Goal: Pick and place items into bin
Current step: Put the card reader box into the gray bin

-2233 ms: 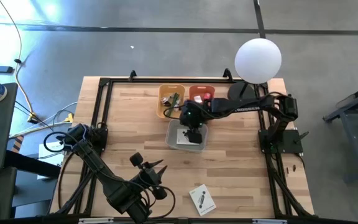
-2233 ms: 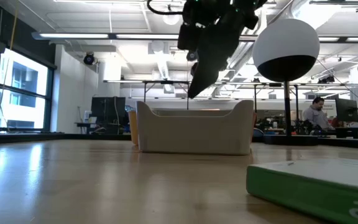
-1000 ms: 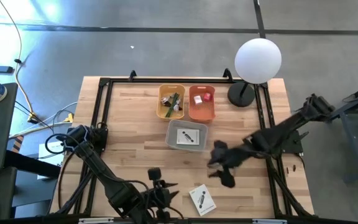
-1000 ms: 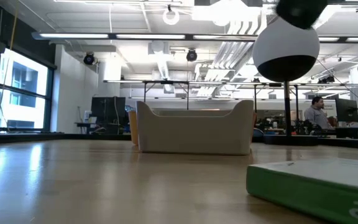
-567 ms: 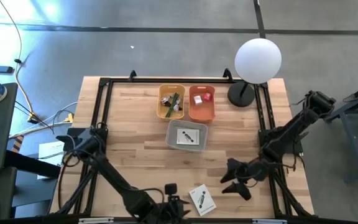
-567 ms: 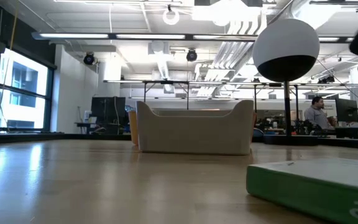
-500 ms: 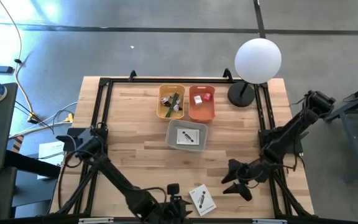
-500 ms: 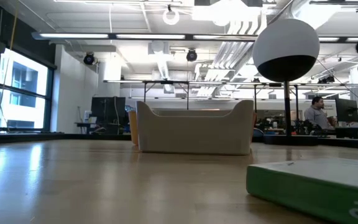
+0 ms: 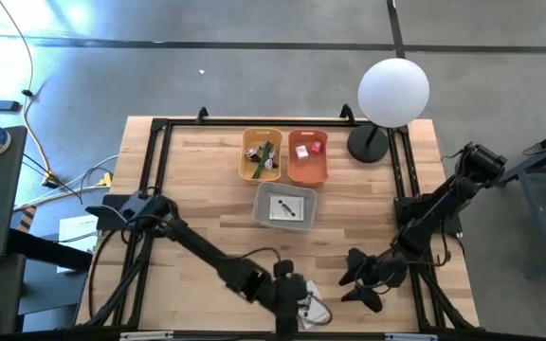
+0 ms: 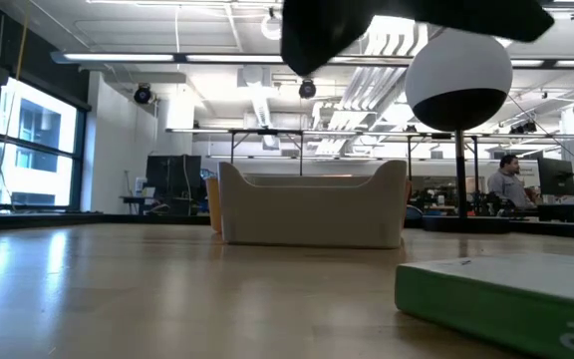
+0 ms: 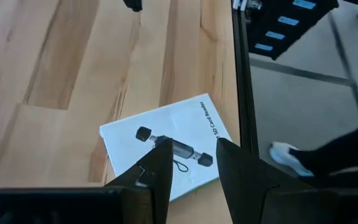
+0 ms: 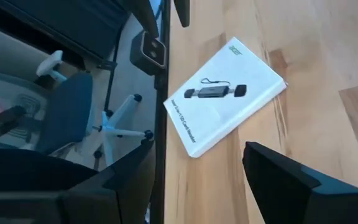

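My left gripper (image 11: 188,163) hovers parted over the white packet (image 11: 164,145) (print legible in both wrist views); my right gripper (image 12: 194,165) waits open.

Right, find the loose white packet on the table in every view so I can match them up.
High view: white packet at the table's near edge, mostly under the left gripper.
Low view: its green-edged side fills the lower right.
Left wrist view: centre, between that gripper's open fingers.
Right wrist view: upper middle.
Shared landmark: the dark adapter drawing printed on it.
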